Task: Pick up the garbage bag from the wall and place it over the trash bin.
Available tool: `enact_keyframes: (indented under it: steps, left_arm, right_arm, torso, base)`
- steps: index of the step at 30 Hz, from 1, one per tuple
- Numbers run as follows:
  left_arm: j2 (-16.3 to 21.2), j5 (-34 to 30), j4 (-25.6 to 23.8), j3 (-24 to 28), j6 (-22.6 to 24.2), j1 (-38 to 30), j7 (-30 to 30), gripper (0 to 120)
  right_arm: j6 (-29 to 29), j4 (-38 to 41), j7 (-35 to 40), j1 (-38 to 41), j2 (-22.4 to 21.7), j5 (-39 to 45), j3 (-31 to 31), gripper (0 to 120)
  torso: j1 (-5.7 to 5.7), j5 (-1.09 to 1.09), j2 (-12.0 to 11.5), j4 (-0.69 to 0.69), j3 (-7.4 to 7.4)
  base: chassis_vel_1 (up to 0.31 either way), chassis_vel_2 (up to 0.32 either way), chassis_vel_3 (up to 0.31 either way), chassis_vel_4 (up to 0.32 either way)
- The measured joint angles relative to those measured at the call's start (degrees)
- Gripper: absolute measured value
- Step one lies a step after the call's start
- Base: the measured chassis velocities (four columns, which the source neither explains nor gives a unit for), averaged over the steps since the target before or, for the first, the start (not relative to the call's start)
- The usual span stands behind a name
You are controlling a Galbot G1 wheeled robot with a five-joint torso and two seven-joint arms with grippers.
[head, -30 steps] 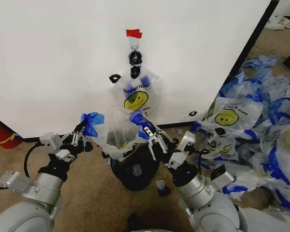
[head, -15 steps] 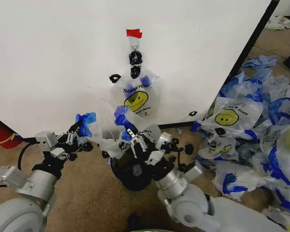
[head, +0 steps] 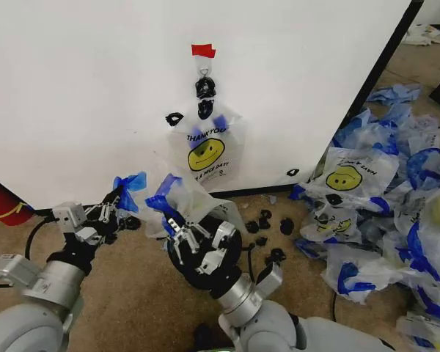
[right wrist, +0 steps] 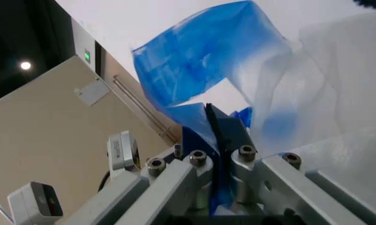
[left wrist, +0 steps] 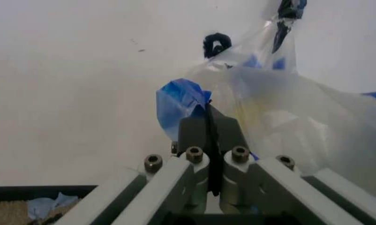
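Observation:
The garbage bag [head: 199, 199], thin and see-through, hangs between my two grippers just above the trash bin [head: 229, 248], a round black bin on the floor by the wall [head: 81, 88]. My left gripper [head: 117, 201] is shut on one blue handle [head: 130, 182], left of the bin. The same pinch shows close up in the left wrist view: gripper [left wrist: 208, 117], handle [left wrist: 180, 104]. My right gripper [head: 177, 224] is shut on the other blue handle [head: 163, 202] over the bin's left side, and the right wrist view has that gripper [right wrist: 214, 123] and handle [right wrist: 204, 77].
Another smiley bag [head: 207, 150] hangs from the hook [head: 204, 70] under the red tape [head: 203, 50]. A heap of similar bags [head: 385, 191] covers the floor to the right. Black scraps [head: 268, 220] lie beside the bin. A red object [head: 0, 202] sits far left.
My right gripper has swung left with its handle, from the bin's right side to over its left side. The left gripper drifted slightly left. The two handles are now closer together.

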Motion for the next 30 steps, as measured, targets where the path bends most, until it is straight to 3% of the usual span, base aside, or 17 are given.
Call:
enact_keyframes:
  steps: [11,25,30]
  left_arm:
    - [-0.6,0.5,0.3,0.7,-0.2,-0.2,0.1,0]
    - [-0.6,1.7,1.7,3.3,-0.5,-2.1,0.4,0]
    - [-0.5,1.7,1.8,3.6,-0.5,-2.4,0.4,0]
  right_arm:
    - [2.5,-5.6,-1.2,-1.3,1.1,-1.7,-1.1,0]
    - [5.3,-3.9,-2.9,-8.9,-6.4,-2.1,2.9,0]
    - [5.8,-3.6,-3.1,-11.6,-6.6,-2.5,4.9,0]
  torso:
    - [0.00,0.00,0.0,0.00,0.00]
    - [0.00,0.01,0.0,0.00,0.00]
    - [0.00,0.01,0.0,-0.01,0.00]
  base:
    - [0.000,0.000,0.000,0.000]
    - [0.000,0.000,0.000,0.000]
    - [0.000,0.000,0.000,0.000]
